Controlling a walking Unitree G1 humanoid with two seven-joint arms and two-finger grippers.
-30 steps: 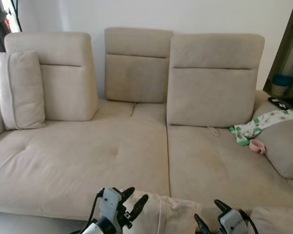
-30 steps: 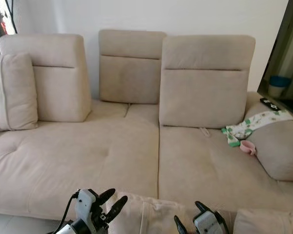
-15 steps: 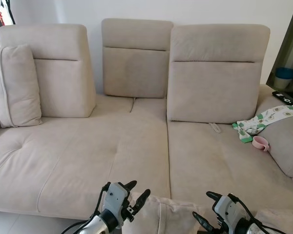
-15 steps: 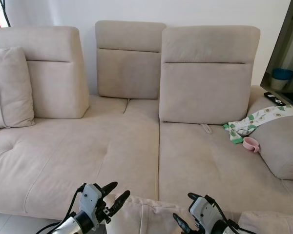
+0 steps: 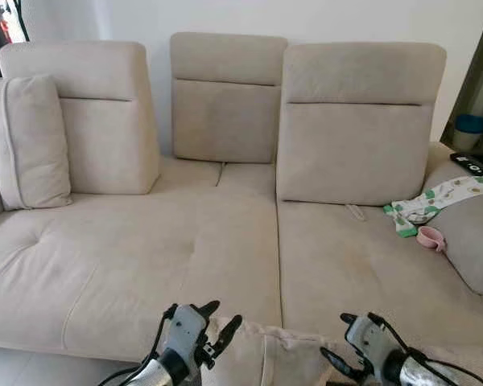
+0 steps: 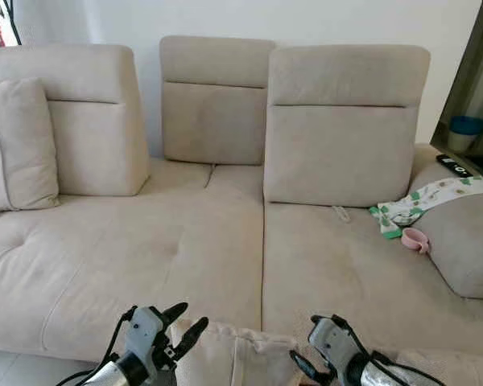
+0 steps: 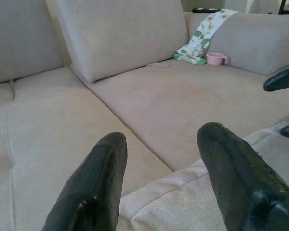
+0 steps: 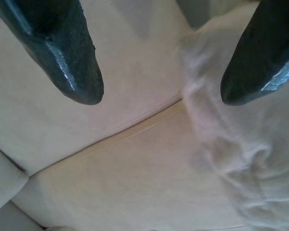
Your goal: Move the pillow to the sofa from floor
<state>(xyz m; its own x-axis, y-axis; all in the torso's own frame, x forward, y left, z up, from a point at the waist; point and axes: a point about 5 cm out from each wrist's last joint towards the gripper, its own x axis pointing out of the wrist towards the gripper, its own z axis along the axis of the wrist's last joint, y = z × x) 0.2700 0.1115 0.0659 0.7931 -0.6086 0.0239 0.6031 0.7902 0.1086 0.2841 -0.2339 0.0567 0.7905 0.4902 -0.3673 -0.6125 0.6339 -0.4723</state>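
Since half a second ago the view has tipped slightly, so the sofa [image 5: 225,241] sits a touch lower in frame; the right end effector [image 5: 344,338] now reaches a little further forward, and the left end effector [image 5: 219,316] is about where it was. The pillow [image 5: 274,354] lies at the bottom edge of the head views, against the front edge of the sofa seat, between the two end effectors. Left end effector: fingers [image 7: 94,187] spread, pillow edge just below and between them, no pinch visible. Right end effector: fingers [image 8: 67,48] spread wide, held over the pillow's crumpled fabric and the seat seam, gripping nothing. A second pillow [image 5: 28,141] stands upright against the back cushion at the sofa's left end. On the right side of the seat lie a green-patterned cloth [image 5: 435,201] and, just beside it, a small pink cup [image 5: 429,237].
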